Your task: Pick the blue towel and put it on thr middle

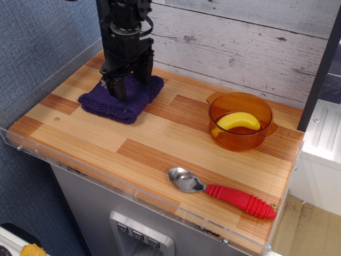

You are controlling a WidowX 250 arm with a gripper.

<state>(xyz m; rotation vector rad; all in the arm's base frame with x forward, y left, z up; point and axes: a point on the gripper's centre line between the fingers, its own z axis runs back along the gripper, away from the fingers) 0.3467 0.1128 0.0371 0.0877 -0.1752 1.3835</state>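
Note:
The blue towel (114, 103) is a dark navy-purple fuzzy cloth, folded roughly square, lying flat at the back left of the striped wood tabletop (160, 144). My black gripper (131, 87) stands upright right over the towel's middle. Its two fingers are spread apart, with their tips down at or just touching the cloth. Nothing is held between them. The middle of the tabletop lies to the right and front of the towel.
An orange translucent bowl (241, 122) with a yellow banana toy (237, 121) inside stands at the back right. A metal spoon with a red ribbed handle (226, 193) lies near the front right. A clear acrylic rim (133, 186) runs along the table's edges. A plank wall stands behind.

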